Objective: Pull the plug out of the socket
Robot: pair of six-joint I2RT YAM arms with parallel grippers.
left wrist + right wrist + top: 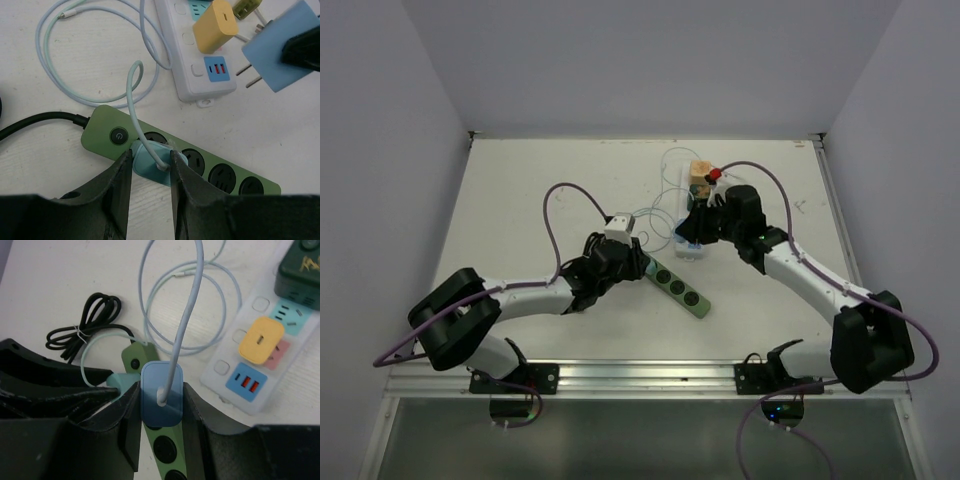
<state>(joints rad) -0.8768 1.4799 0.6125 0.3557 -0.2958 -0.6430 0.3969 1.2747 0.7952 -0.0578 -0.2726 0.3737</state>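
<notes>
Teal plug (pixel 142 160) is sitting in the green strip (pixel 105 132) on the tabletop (pixel 540 190); we are pinching it between the left jaws. Right jaws are gripping a blue plug (pixel 152 405), prongs bare, aloft. We are judging release pending: next, the left jaws open.

Green power strip (pixel 97 125): laid flat and diagonal; a round switch (pixel 118 136) at one end, round sockets in a row.
Teal plug (pixel 150 159): seated in the strip's socket next to the switch.
Blue plug (pixel 280 55): unplugged, two prongs bared, tilted, set apart from the strip off its long side.
</notes>
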